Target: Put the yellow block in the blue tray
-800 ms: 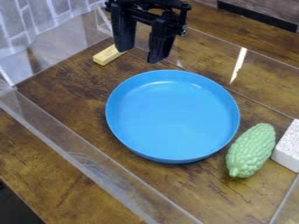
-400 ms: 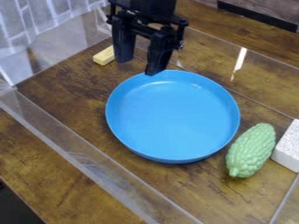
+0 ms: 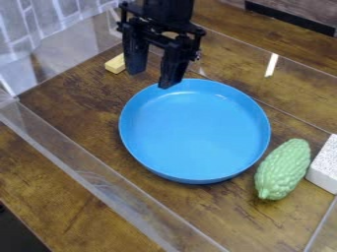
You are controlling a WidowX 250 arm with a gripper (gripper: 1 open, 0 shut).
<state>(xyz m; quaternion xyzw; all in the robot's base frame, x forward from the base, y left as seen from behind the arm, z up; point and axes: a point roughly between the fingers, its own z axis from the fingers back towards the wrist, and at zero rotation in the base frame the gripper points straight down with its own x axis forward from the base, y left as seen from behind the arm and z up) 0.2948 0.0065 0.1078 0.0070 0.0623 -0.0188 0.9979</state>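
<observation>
The gripper (image 3: 153, 65) hangs pointing down with its jaws spread and nothing between them, over the far-left part of the wooden table (image 3: 79, 148), just off the far-left rim of the blue tray (image 3: 195, 130). The yellow block (image 3: 116, 63) lies flat on the table immediately to its left, partly hidden behind the left finger, so its long axis is hard to judge.

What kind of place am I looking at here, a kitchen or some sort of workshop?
Probably a robot test bench, not a kitchen: a dark wooden table fenced by clear plastic walls, a black gripper hanging above, and toy-like props such as a blue tray.
</observation>
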